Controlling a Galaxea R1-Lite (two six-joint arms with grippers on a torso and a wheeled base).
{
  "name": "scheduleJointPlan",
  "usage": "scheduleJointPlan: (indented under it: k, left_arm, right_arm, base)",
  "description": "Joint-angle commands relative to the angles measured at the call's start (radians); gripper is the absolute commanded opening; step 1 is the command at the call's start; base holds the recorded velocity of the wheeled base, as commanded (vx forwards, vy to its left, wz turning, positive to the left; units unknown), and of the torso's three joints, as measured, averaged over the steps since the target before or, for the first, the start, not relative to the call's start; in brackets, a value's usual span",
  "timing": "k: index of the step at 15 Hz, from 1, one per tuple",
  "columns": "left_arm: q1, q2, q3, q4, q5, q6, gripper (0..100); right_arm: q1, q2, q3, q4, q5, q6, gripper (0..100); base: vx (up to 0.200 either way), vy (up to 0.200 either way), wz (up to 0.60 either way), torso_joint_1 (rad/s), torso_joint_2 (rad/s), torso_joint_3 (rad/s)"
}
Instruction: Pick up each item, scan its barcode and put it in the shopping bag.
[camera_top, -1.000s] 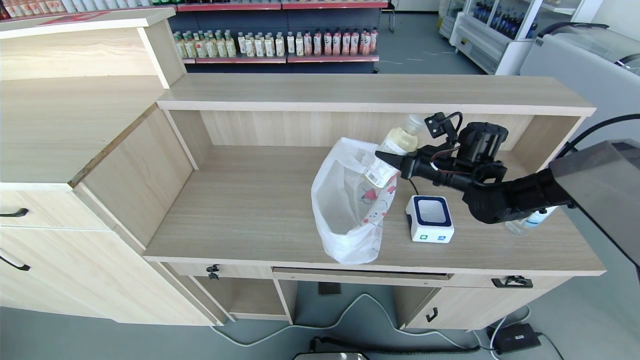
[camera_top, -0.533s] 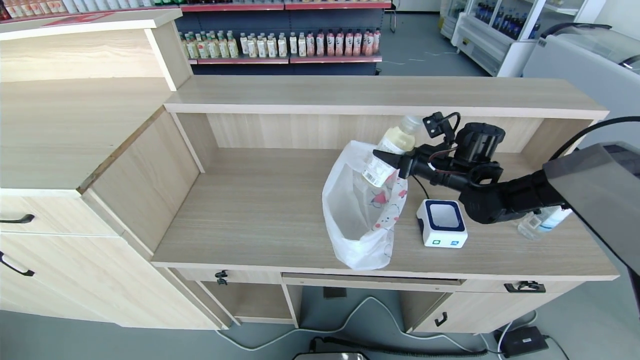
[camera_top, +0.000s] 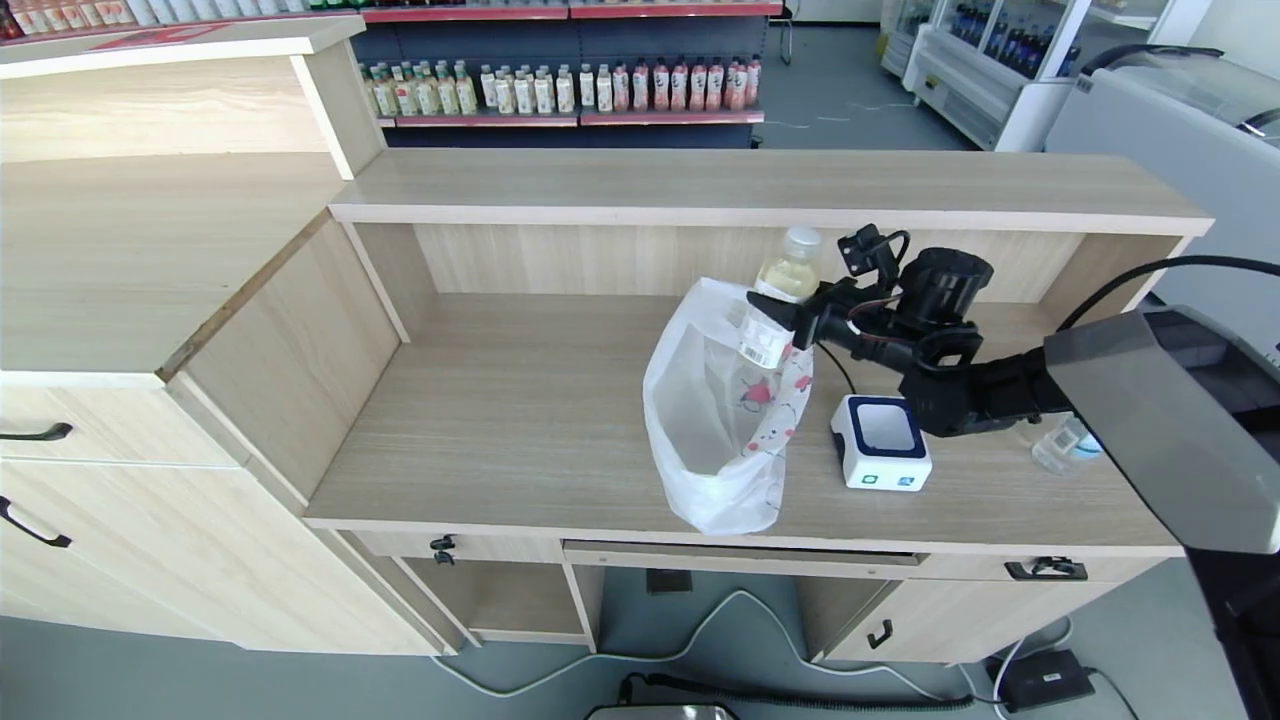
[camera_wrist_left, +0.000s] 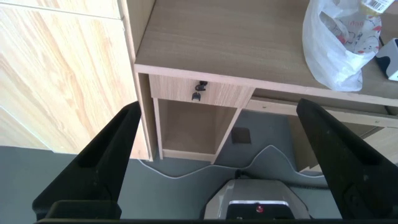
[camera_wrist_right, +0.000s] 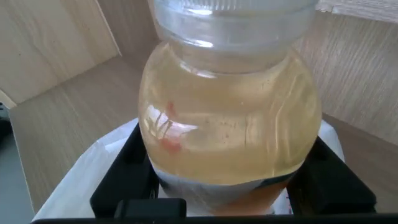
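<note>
My right gripper (camera_top: 790, 322) is shut on a bottle of pale yellow drink (camera_top: 778, 300), which it holds nearly upright, cap up. The bottle's lower end with its white label sits at the mouth of the white shopping bag (camera_top: 715, 430), which stands open on the counter. In the right wrist view the bottle (camera_wrist_right: 230, 124) sits between the black fingers (camera_wrist_right: 127, 168). The white barcode scanner (camera_top: 880, 440) lies just right of the bag. My left gripper (camera_wrist_left: 217, 109) hangs open and holds nothing, well above the level of the counter top, left of the bag (camera_wrist_left: 339, 43).
A small clear bottle (camera_top: 1065, 445) lies on the counter at the far right, behind my right arm. The wooden counter (camera_top: 500, 420) has a raised back ledge and a side wall on the left. Drawers and cables are below its front edge.
The head camera shifted early on. Since then the right gripper has turned the bottle from tilted to nearly upright and brought it slightly lower over the bag's mouth.
</note>
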Motion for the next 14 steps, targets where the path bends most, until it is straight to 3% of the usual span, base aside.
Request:
scheduleJointPlan:
  k: [1, 7, 14]
  left_arm:
    - [0.0, 0.0, 0.0, 0.0, 0.0, 0.0, 100]
    - [0.0, 0.0, 0.0, -0.001, 0.0, 0.0, 100]
    - [0.0, 0.0, 0.0, -0.001, 0.0, 0.0, 100]
  right_arm:
    - [-0.028, 0.088, -0.051, -0.002, 0.015, -0.006, 0]
    - [-0.014, 0.225, -0.217, -0.003, 0.108, -0.009, 0]
    - [-0.011, 0.311, -0.257, -0.029, 0.13, -0.055, 0]
  base:
    - [0.0, 0.0, 0.0, 0.0, 0.0, 0.0]
    - [0.0, 0.0, 0.0, 0.0, 0.0, 0.0]
    - [0.0, 0.0, 0.0, 0.0, 0.0, 0.0]
